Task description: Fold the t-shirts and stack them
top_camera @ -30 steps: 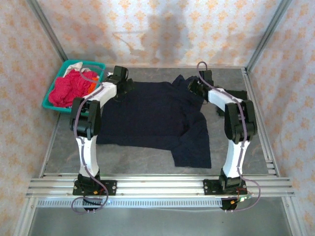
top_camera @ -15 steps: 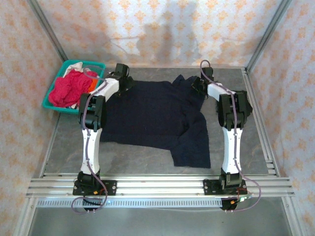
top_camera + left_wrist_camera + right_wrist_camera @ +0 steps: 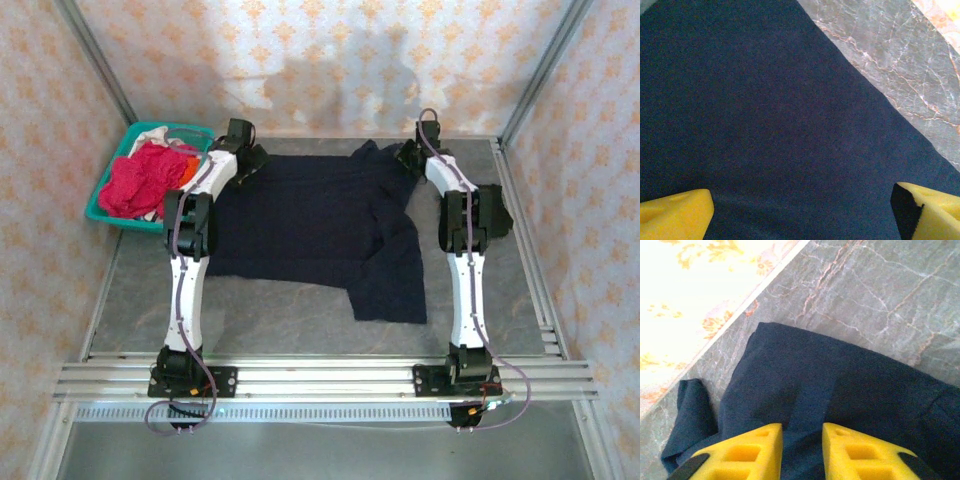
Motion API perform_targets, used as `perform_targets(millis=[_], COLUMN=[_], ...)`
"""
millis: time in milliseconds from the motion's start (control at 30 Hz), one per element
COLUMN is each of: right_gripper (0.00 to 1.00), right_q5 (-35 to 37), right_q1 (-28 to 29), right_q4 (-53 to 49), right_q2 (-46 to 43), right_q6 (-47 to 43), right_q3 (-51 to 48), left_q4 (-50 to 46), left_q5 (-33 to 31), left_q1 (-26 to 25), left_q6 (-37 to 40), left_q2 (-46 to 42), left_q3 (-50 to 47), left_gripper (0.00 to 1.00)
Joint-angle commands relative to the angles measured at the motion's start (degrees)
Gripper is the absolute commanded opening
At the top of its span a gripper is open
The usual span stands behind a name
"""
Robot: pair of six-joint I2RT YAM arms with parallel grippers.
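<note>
- The navy t-shirt [image 3: 320, 225] lay spread but unfolded across the middle of the top view, with its lower-right flap rumpled. No fold was made in it yet, but a dark shirt seemed to lie folded at the right, perhaps the start of a stack.
- Other shirts, including a magenta one [image 3: 135, 180], sat heaped in the teal basket [image 3: 100, 205] at the upper left, so most of the task seemed left.
- The left gripper [image 3: 802, 200] stood spread wide over the shirt's upper-left corner, holding nothing.
- The right gripper [image 3: 802, 432] stood nearly closed at the upper-right corner with a cloth ridge between its fingers. I could not tell whether it gripped or had let go.
- Since a second earlier, both arms had stretched toward the frame's top, and the shirt had slid upward and flatter.
</note>
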Motion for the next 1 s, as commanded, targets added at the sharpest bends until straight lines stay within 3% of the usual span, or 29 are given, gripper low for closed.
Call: perform_targets(millis=[0, 200, 333, 600, 767, 900, 967], right_gripper=[0.33, 0.47, 0.54, 0.57, 0.57, 0.58, 0.58], right_q5=[-1.3, -3.0, -1.5, 0.1, -0.1, -0.3, -0.7], right_q1=[-1.1, -0.2, 0.9, 3.0, 5.9, 9.5, 11.4], right_q4=[-3.1, 0.1, 7.4, 18.1, 13.8, 9.4, 7.9], right_q2=[0.6, -11.1, -25.9, -55.3, -71.9, -80.7, -84.6], right_q6=[0.6, -1.7, -4.3, -5.7, -6.4, -4.9, -3.0], right_q3=[3.9, -2.5, -20.0, -59.7, -76.1, -84.8, -88.1], left_q4=[-5.4, -6.4, -3.3, 1.6, 6.9, 6.6, 6.7], left_q5=[0.6, -2.2, -6.2, -13.7, -8.9, -4.6, -2.0], left_q1=[0.9, 0.0, -0.2, 0.2, 4.9, 8.5, 9.8], left_q6=[0.9, 5.3, 7.1, 4.4, 0.4, -1.7, -3.9], left_q2=[0.6, -10.3, -23.3, -51.9, -69.1, -77.1, -79.3], left_q3=[1.3, -1.7, -14.0, -46.9, -67.8, -77.0, -80.9], left_gripper=[0.94, 0.95, 0.95, 0.95, 0.87, 0.73, 0.71])
